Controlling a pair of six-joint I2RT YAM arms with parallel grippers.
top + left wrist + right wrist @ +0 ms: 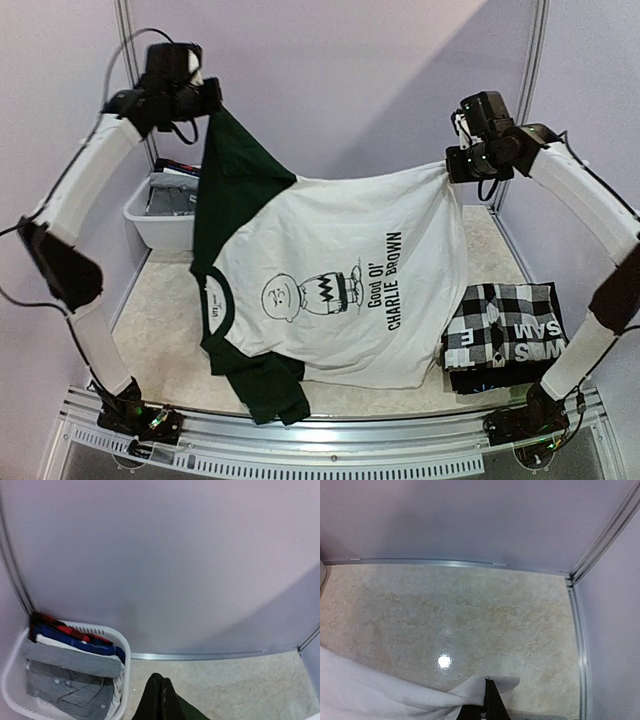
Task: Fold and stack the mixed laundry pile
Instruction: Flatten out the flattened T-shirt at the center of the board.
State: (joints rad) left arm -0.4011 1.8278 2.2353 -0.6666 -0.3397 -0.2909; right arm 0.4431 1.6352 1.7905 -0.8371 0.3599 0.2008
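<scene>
High above table (160,300): left jaws pinch dark sleeve (235,185); right jaws pinch white shirt (340,230) edge.

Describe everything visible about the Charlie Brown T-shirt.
The T-shirt is white knit with dark green sleeves and collar, printed with a cartoon figure and "Good Ol' Charlie Brown". It hangs spread sideways, the left hand shut on one sleeve, the right hand shut on the hem; the other sleeve droops crumpled at the near table edge.
</scene>
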